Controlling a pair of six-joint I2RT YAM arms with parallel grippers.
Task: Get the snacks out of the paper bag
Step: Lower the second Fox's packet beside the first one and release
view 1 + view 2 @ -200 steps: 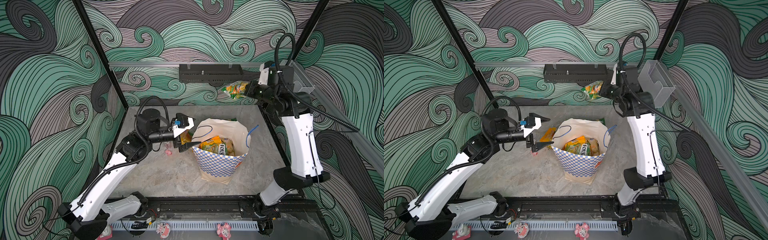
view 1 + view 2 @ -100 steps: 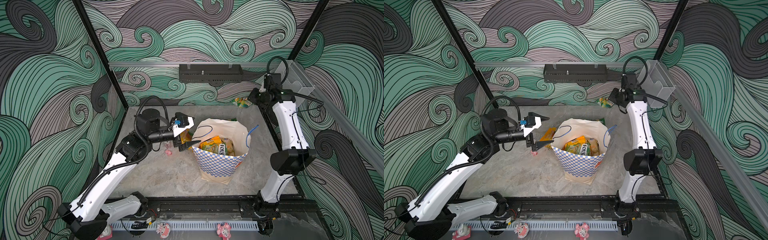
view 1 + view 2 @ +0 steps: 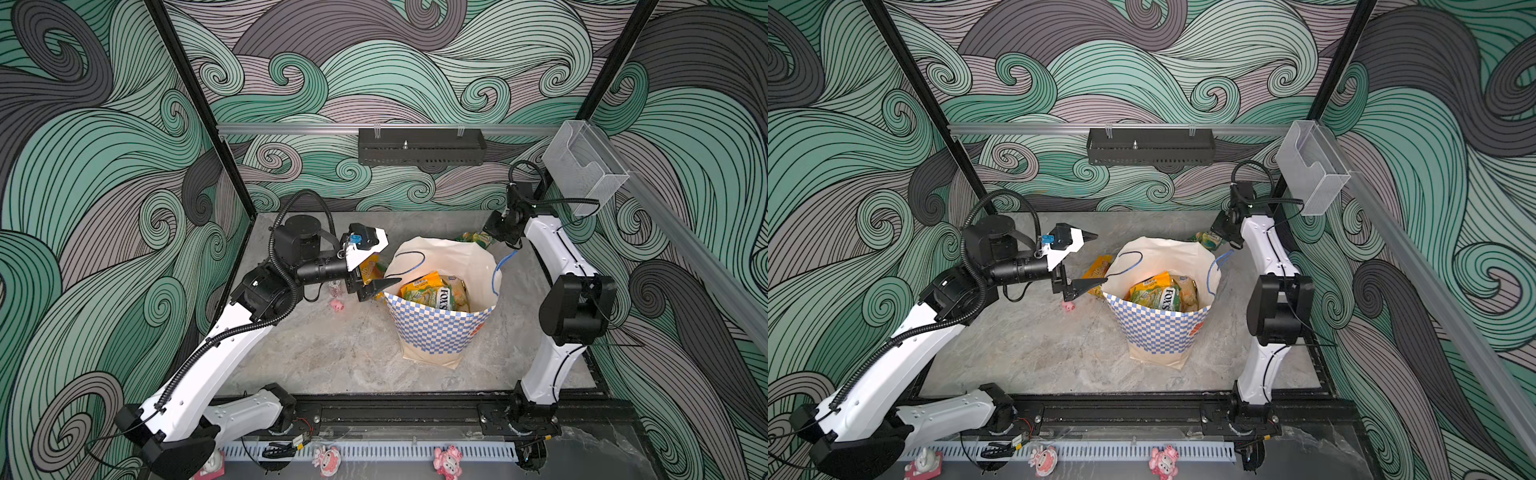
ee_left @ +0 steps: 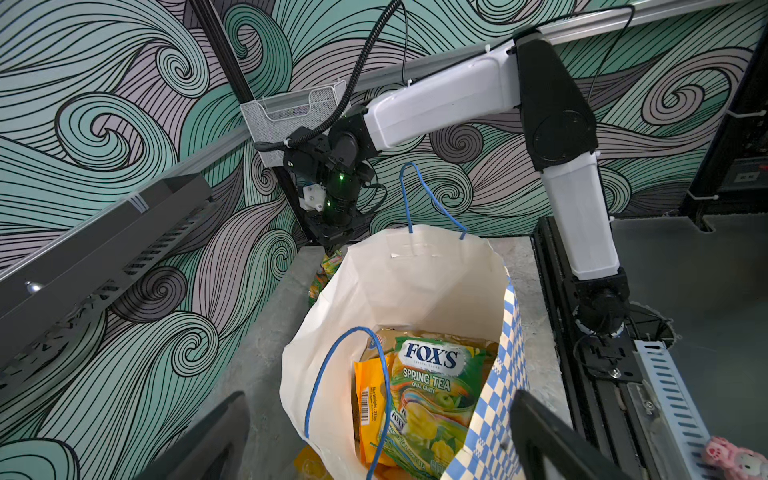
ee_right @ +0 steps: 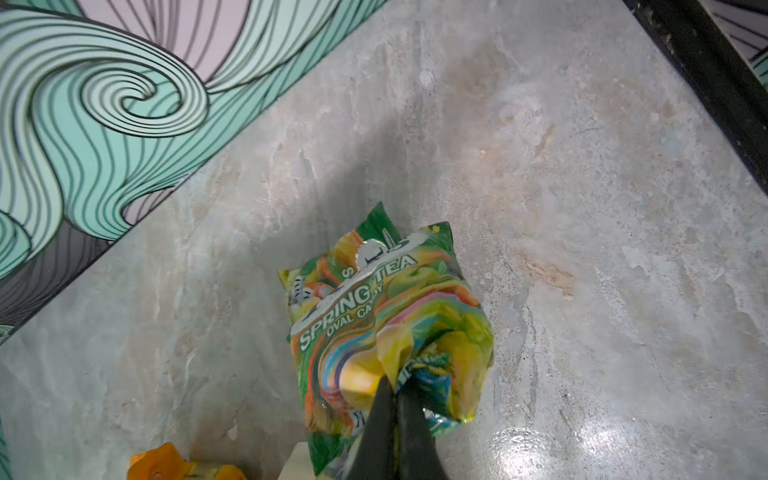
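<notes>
Marbled grey table (image 3: 332, 353), walled in green-and-grey swirl print, in both top views: paper bag (image 3: 440, 332) upright at centre, with a FOX'S packet (image 3: 432, 293) and an orange-yellow packet (image 3: 417, 284) inside, yet to come out. Orange packet (image 3: 368, 270) lies out at the bag's ten o'clock beside the left gripper (image 3: 392, 259), whose jaws are spread wide and empty; green packet (image 3: 471, 238) is out at one o'clock, pinched by the right gripper (image 3: 490, 237). Left wrist view: bag mouth open, at least two snacks within; right wrist view: jaws pressed together on a crumpled corner of the green packet, low at the table, contact uncertain.
</notes>
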